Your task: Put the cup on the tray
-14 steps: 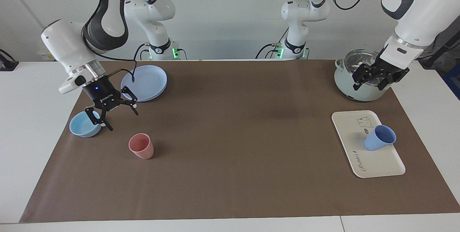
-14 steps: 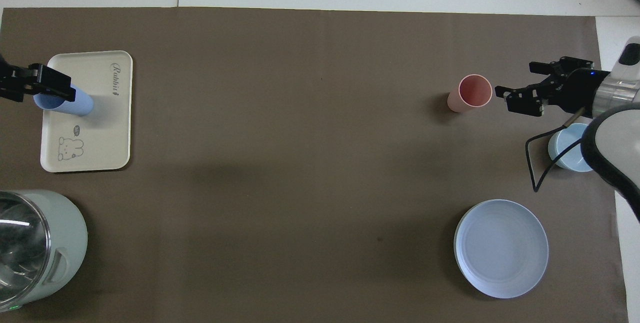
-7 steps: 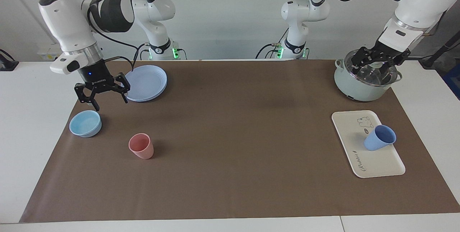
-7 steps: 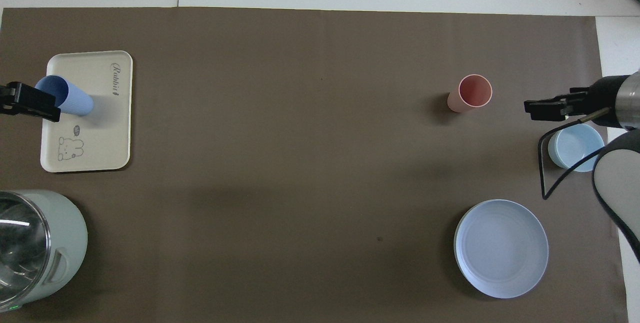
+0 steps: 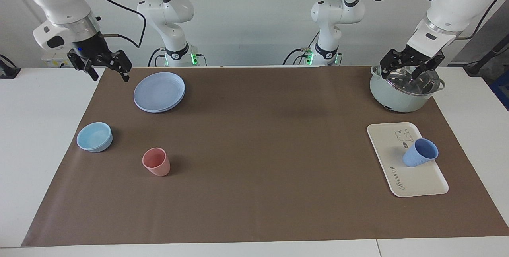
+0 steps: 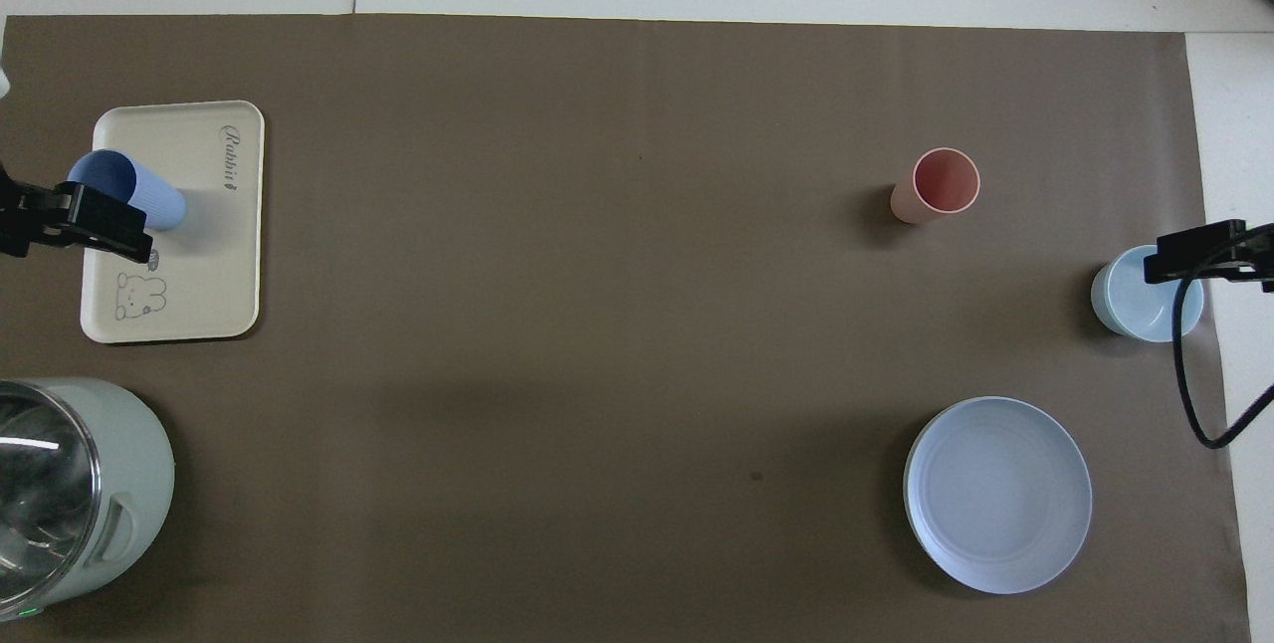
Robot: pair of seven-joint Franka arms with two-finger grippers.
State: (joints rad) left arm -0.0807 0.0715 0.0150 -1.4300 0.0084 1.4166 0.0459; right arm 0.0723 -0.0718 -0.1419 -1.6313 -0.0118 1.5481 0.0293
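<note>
On the tray (image 5: pixel 417 179) at the left arm's end of the counter (image 5: pixel 254 161), the cup (image 5: pixel 420 152) stands upright. The left claw (image 5: pixel 409 63), spread and empty, hangs over the tray; the right claw (image 5: pixel 104 65), spread, waits well apart.

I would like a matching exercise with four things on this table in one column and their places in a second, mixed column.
Things:
1. blue cup
2. pink cup
3. left hand
4. plate

Places:
A. high over the tray
B. on the tray
C. beside the bowl
D. nearer to the robots than the bowl

Pairs: 1-B, 2-C, 3-A, 4-D
</note>
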